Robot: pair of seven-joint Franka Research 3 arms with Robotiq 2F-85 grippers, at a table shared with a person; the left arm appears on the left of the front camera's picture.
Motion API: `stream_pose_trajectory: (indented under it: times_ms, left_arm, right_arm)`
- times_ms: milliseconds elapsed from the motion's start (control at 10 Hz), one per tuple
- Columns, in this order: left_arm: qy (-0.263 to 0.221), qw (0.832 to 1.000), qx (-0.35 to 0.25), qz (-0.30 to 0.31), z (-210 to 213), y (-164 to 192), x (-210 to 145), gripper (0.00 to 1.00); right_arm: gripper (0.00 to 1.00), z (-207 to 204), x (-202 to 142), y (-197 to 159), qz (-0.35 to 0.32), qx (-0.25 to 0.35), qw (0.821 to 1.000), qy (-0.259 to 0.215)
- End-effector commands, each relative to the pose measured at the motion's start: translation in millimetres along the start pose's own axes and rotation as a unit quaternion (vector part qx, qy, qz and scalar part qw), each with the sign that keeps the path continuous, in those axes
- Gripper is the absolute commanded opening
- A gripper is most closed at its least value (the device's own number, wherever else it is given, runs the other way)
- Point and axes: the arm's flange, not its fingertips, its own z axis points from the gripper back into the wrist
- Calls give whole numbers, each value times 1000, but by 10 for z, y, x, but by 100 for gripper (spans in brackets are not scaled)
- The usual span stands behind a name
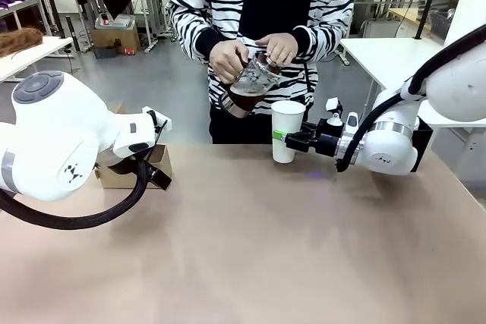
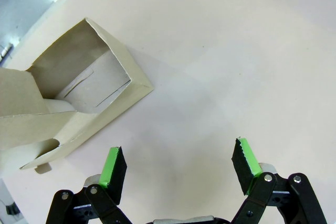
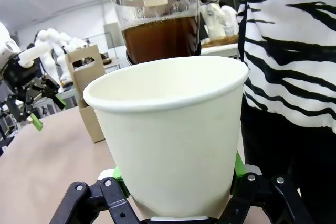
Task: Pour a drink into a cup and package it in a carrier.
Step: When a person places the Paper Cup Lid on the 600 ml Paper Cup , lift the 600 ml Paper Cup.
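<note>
My right pincer [image 1: 292, 139] is pinching the white paper cup [image 1: 287, 117] low on its wall, green pads on either side, and holds it upright on the bench [image 1: 250, 256] near the far edge, right of the middle. What matters for the pour is just above it: the person's hands [image 1: 228, 58] hold the glass jug [image 1: 250, 81] over the far left of the cup's rim, its long axis leaning with the lid end towards the cup and the base away. In the right wrist view the drink [image 3: 160, 38] sits dark brown behind the glass, straight above the cup's mouth; I see no stream, and I cannot see inside the cup. My left pincer [image 2: 178, 169] is spread wide with nothing between its pads, above bare bench. The brown cardboard carrier [image 2: 79, 98] lies just beside it towards the bench's left edge, open-topped, so the left arm is the nearer one for packaging.
</note>
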Motion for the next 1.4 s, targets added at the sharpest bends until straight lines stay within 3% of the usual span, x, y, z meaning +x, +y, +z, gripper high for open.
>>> stream_pose_trajectory:
  times_ms: [0,1300]
  left_arm:
    - [0,1000,-1,0,3,-3,0,100]
    - [0,1000,-1,0,3,-3,0,100]
  right_arm:
    - [80,-4,31,28,0,1,1000,-2]
    - [80,-4,31,28,0,1,1000,-2]
